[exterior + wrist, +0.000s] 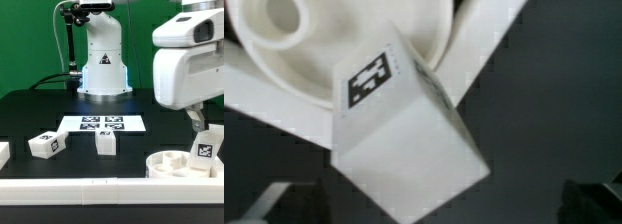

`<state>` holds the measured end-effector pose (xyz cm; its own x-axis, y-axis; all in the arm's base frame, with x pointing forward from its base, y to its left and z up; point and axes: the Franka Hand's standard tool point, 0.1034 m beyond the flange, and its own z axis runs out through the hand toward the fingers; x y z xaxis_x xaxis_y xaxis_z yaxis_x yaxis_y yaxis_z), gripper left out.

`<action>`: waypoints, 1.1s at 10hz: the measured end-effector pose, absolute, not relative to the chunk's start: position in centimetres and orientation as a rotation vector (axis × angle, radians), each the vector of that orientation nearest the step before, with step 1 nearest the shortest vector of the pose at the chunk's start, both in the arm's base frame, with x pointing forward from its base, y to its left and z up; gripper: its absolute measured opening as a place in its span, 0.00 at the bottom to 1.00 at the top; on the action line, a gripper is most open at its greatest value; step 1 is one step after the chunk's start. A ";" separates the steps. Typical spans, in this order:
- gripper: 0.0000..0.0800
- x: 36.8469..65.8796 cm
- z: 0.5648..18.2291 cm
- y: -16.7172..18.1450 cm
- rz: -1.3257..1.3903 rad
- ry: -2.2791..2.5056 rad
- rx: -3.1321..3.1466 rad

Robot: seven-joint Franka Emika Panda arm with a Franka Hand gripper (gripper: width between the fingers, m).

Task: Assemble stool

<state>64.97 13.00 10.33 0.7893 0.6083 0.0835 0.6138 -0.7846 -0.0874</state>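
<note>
While the arm's bulky white housing fills the exterior view at about two o'clock, we see the round seat (176, 161) lying flat on the black worktop (30, 108) at about four o'clock, a shallow ring of smooth white plastic with a raised rim. One blocky leg (205, 146) stands tilted at the seat's rim, directly under the arm, with a black-and-white square tag on its face. In the wrist view this same leg (402, 140) is a long, flat-sided white block lying across the curved rim of the seat (295, 50), and its tag shows a blocky black pattern we cannot read as writing.

Two more legs lie loose on the worktop: one (46, 144) at about eight o'clock, tagged on its upper face, and another (104, 143) near six o'clock. Beyond them, toward the arm's base (104, 75), lies the marker board (101, 124), thin and flat, carrying two rows of tags. A long white rail (70, 186) runs along the near edge.

Of the fingers (274, 200) we glimpse only dark blurred tips at the wrist view's edge, set wide apart on either side of the leg; whether they touch it we cannot tell.
</note>
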 end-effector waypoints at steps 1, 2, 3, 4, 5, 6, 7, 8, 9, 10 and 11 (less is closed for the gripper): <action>0.81 65.0 10.3 12.8 -0.081 -1.082 -2.833; 0.81 65.0 10.2 12.7 -0.085 -1.157 -2.807; 0.81 65.1 10.1 12.6 -0.109 -1.295 -2.763; 0.81 65.3 9.9 12.5 -0.138 -1.393 -2.727; 0.81 65.4 9.7 12.1 -0.165 -1.444 -2.710; 0.81 65.3 9.3 11.7 -0.155 -1.441 -2.709; 0.81 65.3 8.9 11.4 -0.149 -1.434 -2.712; 0.81 65.3 8.7 11.2 -0.148 -1.428 -2.715; 0.81 65.3 8.6 10.8 -0.146 -1.420 -2.719; 0.67 65.3 8.5 10.7 -0.144 -1.416 -2.721; 0.50 65.2 8.5 10.7 -0.142 -1.412 -2.722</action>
